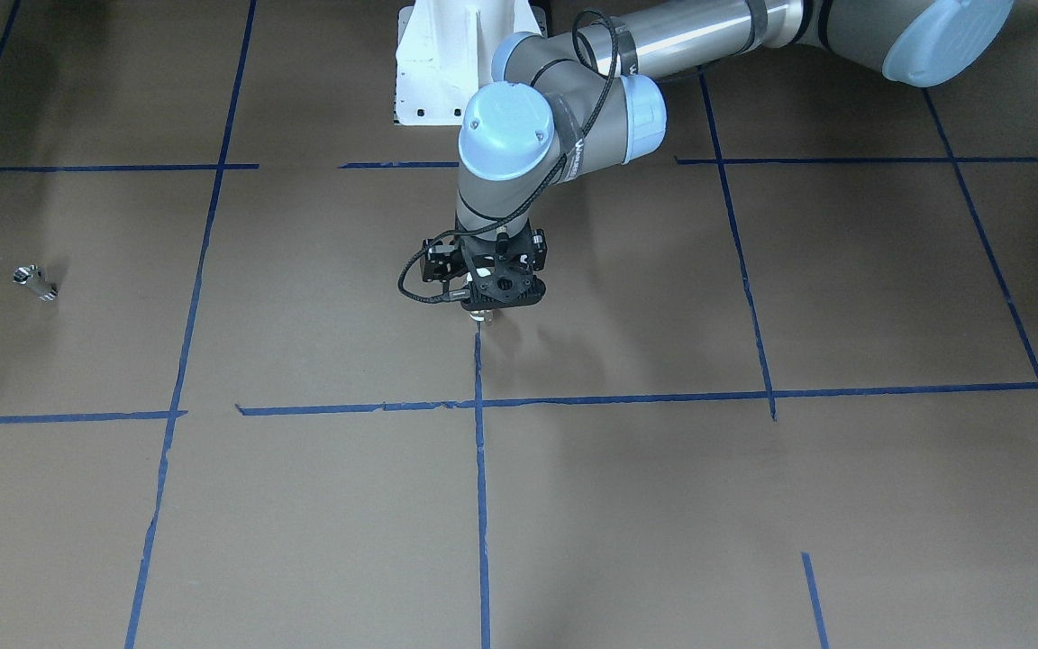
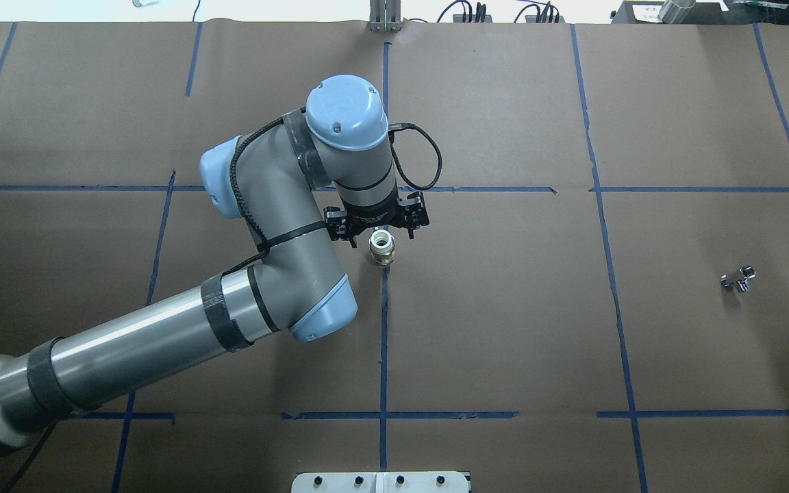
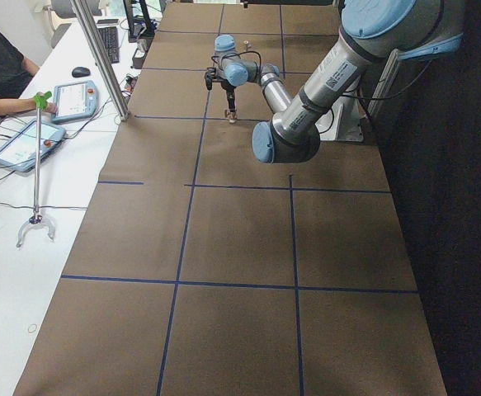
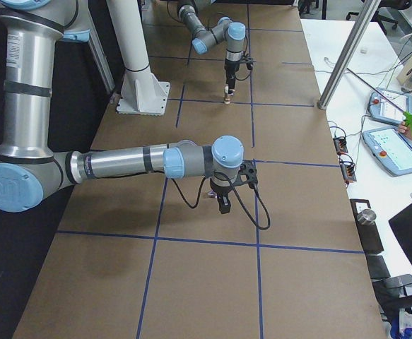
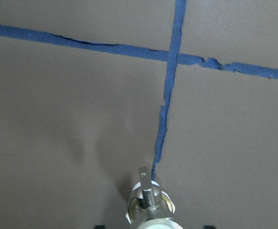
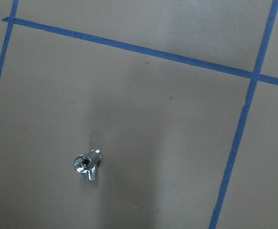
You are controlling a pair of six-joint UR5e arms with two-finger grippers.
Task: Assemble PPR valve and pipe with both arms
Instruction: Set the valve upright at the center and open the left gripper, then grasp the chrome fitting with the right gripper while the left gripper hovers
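The PPR valve (image 2: 382,250), white ends and brass middle, stands upright on a blue tape line at the table's centre. It also shows in the front view (image 1: 481,316) and low in the left wrist view (image 5: 150,205). My left gripper (image 2: 380,237) points straight down and is opening over its top, close over the table. The silver pipe (image 2: 739,279) lies alone far to the right, also in the front view (image 1: 35,281) and the right wrist view (image 6: 87,164). My right gripper (image 4: 222,208) shows only in the exterior right view, so I cannot tell its state.
The white pedestal (image 1: 438,63) stands at the robot's side. Blue tape lines (image 2: 600,205) grid the brown table. An operators' desk with tablets (image 3: 38,140) and a person (image 3: 1,66) runs along the far side.
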